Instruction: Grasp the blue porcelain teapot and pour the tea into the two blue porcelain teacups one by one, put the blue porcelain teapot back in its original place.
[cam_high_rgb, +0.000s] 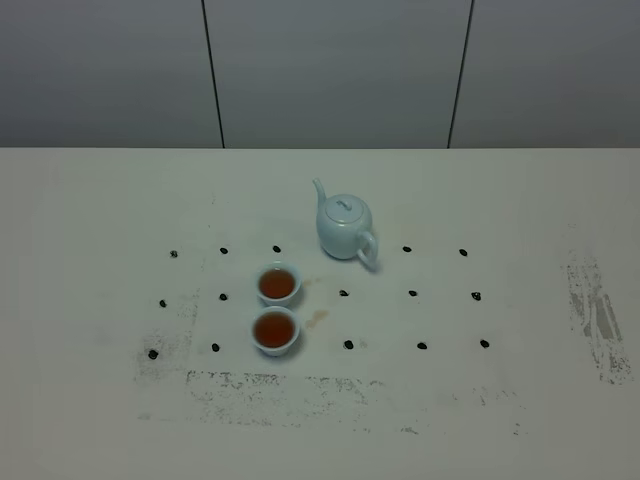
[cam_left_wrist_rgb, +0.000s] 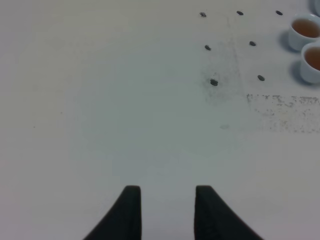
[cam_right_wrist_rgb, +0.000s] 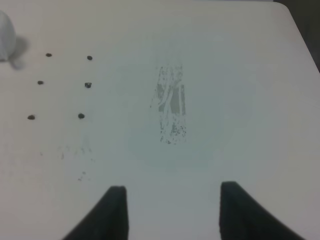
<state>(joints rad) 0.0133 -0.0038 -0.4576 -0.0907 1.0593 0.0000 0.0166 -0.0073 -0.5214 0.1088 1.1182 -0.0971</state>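
Two blue porcelain teacups stand on the white table (cam_high_rgb: 90, 300), one behind the other, a little left of the middle. The far teacup (cam_high_rgb: 278, 285) and the near teacup (cam_high_rgb: 276, 331) each hold reddish-brown tea (cam_high_rgb: 275, 328) that reaches well up the bowl. They sit close together; whether their rims touch cannot be told. A faint brownish stain (cam_high_rgb: 317, 320) lies on the table just right of the near teacup.

The blue porcelain teapot (cam_high_rgb: 345, 227) stands upright on the table, farther back and to the right of the cups, apart from them. It is pale sky blue, round-bodied and glossy, with its knobbed lid (cam_high_rgb: 342, 208) seated on top. Its curved spout points to the far left and its loop handle points to the near right. What is inside it cannot be seen.

Small dark dots (cam_high_rgb: 412, 293) mark the table in three rows around the teapot and cups. A band of dark scuffing (cam_high_rgb: 290, 390) runs along the near side of the dots, and another scuffed patch (cam_high_rgb: 597, 315) lies near the right edge. The table is wide and bare on the left and right, and a grey panelled wall (cam_high_rgb: 330, 70) rises behind its far edge.

Neither arm shows in the high view. The left claw (cam_left_wrist_rgb: 167, 197) hangs over bare table left of the cups, its fingers spread with nothing between them. The right claw (cam_right_wrist_rgb: 172, 197) hangs over the scuffed patch on the right, spread wider and also holding nothing.
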